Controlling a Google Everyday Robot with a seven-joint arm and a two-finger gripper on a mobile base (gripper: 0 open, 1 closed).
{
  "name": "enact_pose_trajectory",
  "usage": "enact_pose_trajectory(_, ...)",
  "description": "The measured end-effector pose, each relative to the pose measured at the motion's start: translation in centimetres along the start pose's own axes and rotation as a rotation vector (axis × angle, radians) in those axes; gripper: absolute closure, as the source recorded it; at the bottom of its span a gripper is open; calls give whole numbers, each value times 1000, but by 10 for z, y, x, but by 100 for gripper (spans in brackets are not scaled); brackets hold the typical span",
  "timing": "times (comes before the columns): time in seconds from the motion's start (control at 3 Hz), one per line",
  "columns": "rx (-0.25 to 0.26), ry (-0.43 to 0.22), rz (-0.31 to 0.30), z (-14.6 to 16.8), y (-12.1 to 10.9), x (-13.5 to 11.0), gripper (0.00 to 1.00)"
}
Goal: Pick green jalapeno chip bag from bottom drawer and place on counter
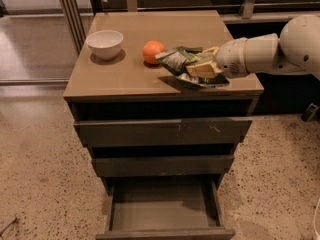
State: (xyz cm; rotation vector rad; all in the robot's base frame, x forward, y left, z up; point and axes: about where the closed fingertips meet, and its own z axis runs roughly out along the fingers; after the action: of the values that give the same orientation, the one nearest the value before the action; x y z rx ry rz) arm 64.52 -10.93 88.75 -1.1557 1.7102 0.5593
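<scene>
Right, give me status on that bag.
Status: gripper over counter, right front, jaws shut on bag. Bag out of drawer, low over counter. Only orange close, at bag's left; bowl far off.
</scene>
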Motion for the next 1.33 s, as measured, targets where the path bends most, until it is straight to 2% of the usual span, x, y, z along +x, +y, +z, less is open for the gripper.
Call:
enact_pose_trajectory(0.33, 11, 9, 3, 5, -21, 7, 100)
enact_pose_trajectory(1.0, 9, 53, 36, 20, -38, 34, 100)
enact_pose_trajectory(1.33, 9, 53, 36, 20, -38, 34, 81)
